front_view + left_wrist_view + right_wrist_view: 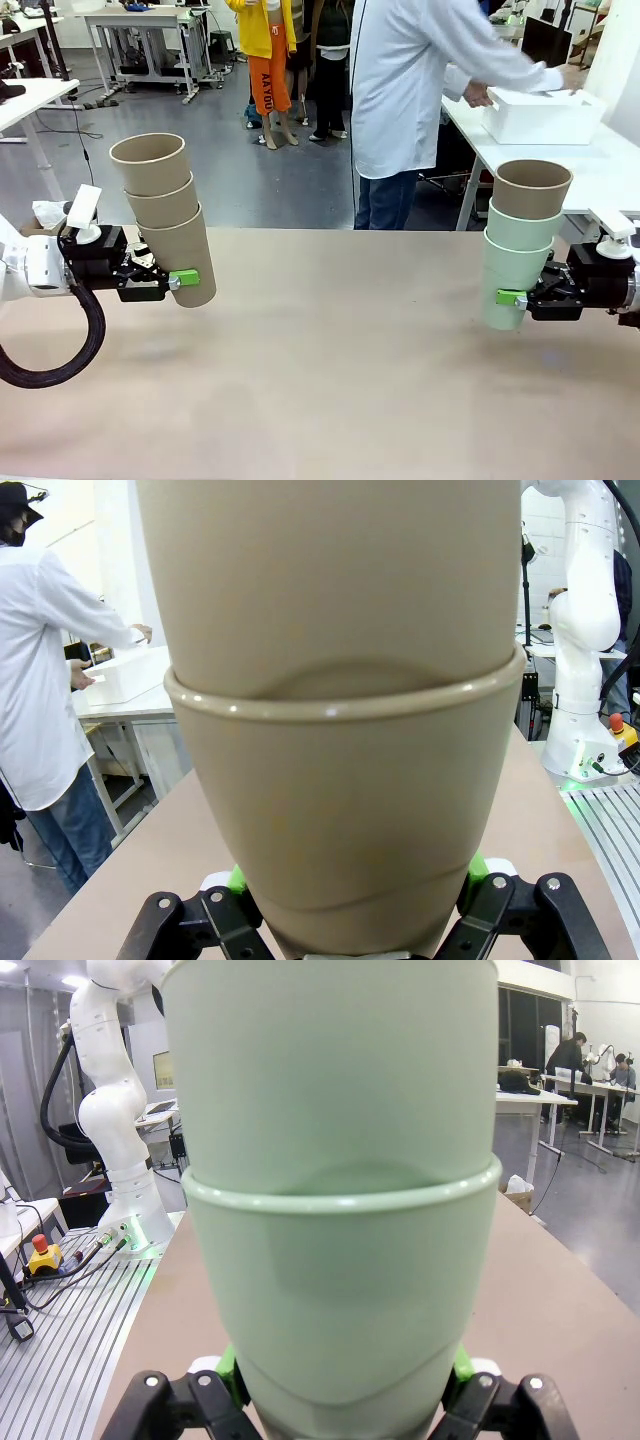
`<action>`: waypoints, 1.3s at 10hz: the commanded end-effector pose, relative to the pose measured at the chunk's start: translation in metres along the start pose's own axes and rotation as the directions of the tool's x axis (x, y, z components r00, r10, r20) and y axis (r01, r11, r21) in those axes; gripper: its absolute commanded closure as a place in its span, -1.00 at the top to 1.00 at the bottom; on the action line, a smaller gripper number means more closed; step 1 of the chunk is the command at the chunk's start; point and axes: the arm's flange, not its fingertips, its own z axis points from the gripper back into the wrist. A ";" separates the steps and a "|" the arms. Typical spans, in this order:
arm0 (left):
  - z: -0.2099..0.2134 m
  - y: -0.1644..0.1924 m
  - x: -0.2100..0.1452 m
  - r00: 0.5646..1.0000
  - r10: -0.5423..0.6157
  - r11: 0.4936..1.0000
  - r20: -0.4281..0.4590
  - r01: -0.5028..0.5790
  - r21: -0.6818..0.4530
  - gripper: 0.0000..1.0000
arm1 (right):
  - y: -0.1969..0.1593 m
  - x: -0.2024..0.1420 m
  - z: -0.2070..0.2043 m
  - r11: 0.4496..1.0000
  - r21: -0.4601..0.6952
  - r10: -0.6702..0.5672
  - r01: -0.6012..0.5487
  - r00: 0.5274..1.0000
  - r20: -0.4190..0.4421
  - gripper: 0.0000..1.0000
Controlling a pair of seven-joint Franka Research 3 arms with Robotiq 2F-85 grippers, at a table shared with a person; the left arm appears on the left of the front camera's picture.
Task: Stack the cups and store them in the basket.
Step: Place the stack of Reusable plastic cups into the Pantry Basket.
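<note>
You had the cups in two stacks. Three brown-tan ones (165,215) leaned with their tops back toward the left arm. A brown one nested in two mint ones (522,245) stood nearly upright on the right. Each stack was pinched at its lowest cup, with the left fingers (183,279) and the right fingers (511,297) clamped near its base. The basket (540,118) sat well apart on a far table, the person's hand (478,97) at it, not on your surface (340,370). My worry was that the upper cups were merely nested, so a quick swing or more tilt on the left could slide them out. Joining the stacks off-axis could also jam the rims or lever a tall tower out of such a low grip.
</note>
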 end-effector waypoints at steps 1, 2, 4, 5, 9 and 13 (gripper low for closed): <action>0.000 -0.001 0.003 1.000 -0.012 1.000 0.006 0.012 -0.006 0.66 | 0.000 0.003 0.000 1.000 -0.003 0.008 -0.008 1.000 0.001 0.68; 0.000 -0.001 0.003 1.000 -0.012 1.000 0.006 0.012 -0.006 0.66 | 0.000 0.003 0.000 1.000 -0.003 0.008 -0.008 1.000 0.001 0.68; 0.000 -0.001 0.003 1.000 -0.012 1.000 0.006 0.012 -0.006 0.66 | 0.000 0.003 0.000 1.000 -0.003 0.008 -0.008 1.000 0.001 0.68; 0.000 -0.001 0.003 1.000 -0.012 1.000 0.006 0.012 -0.006 0.66 | 0.000 0.003 0.000 1.000 -0.003 0.008 -0.008 1.000 0.001 0.68; 0.000 -0.001 0.003 1.000 -0.012 1.000 0.006 0.012 -0.006 0.66 | 0.000 0.003 0.000 1.000 -0.003 0.008 -0.008 1.000 0.001 0.68; 0.000 -0.001 0.003 1.000 -0.012 1.000 0.006 0.012 -0.006 0.66 | 0.000 0.003 0.000 1.000 -0.003 0.008 -0.008 1.000 0.001 0.68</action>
